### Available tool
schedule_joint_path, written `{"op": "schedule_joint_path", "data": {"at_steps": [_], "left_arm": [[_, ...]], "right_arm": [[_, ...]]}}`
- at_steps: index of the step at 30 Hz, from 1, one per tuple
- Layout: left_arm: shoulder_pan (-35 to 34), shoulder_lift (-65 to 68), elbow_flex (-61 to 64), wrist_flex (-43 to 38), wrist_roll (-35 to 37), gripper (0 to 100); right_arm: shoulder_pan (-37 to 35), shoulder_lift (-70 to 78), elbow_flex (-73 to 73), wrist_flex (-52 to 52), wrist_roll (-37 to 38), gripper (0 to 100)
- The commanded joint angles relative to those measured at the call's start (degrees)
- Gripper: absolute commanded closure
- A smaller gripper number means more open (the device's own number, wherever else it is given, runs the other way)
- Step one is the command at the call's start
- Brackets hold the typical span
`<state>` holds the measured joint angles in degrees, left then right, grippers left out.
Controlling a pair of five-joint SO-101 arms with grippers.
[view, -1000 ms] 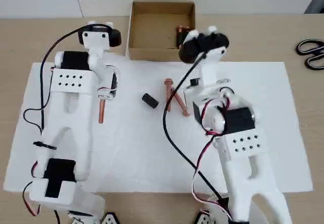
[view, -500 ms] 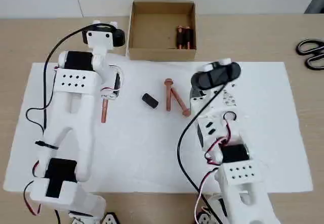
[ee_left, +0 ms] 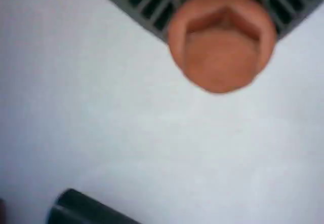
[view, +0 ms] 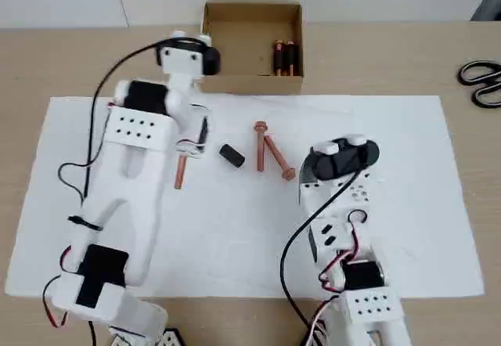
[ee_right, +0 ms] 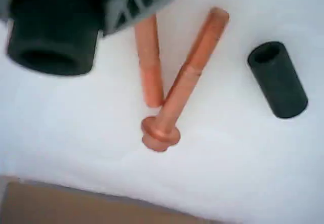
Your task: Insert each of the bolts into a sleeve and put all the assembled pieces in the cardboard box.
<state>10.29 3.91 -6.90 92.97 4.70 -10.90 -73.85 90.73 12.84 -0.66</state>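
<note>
My left gripper (view: pixel 188 150) is shut on a copper bolt (view: pixel 181 172) that hangs shank-down just left of a loose black sleeve (view: pixel 232 156). In the left wrist view the bolt's head (ee_left: pixel 221 41) sits between the ribbed pads, with the sleeve (ee_left: pixel 86 211) a little way off. Two more bolts (view: pixel 260 146) (view: pixel 277 158) lie in a V right of the sleeve. My right gripper (view: pixel 307 175) hovers beside them, shut on another black sleeve (ee_right: pixel 50 36). Two assembled pieces (view: pixel 283 56) lie in the cardboard box (view: pixel 252 85).
A white sheet (view: pixel 407 205) covers the middle of the wooden table. Scissors (view: pixel 481 80) lie at the far right edge. The box stands just beyond the sheet's far edge.
The right arm has pulled back from over the box to the right of the two loose bolts. The left arm has carried its bolt rightward, closer to the loose sleeve.
</note>
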Motion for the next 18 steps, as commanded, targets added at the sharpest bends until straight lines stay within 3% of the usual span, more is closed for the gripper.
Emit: {"op": "schedule_joint_path", "data": {"at_steps": [1, 5, 10, 18], "left_arm": [[4.57, -3.25, -2.33, -1.05, 0.35, 99], [6.07, -3.16, -2.24, -2.20, 0.79, 99], [6.24, -3.16, -1.54, -8.62, 9.41, 99], [6.51, -3.78, 0.48, -21.98, 22.15, 99]], "right_arm": [[0.31, -8.48, 2.55, -1.45, -4.48, 99.5], [0.66, -18.59, 6.33, 0.04, -11.87, 99.4], [0.48, -29.85, 5.71, 8.04, -12.04, 99.4], [0.40, -29.49, 5.71, 9.19, -12.04, 99.4]]}}
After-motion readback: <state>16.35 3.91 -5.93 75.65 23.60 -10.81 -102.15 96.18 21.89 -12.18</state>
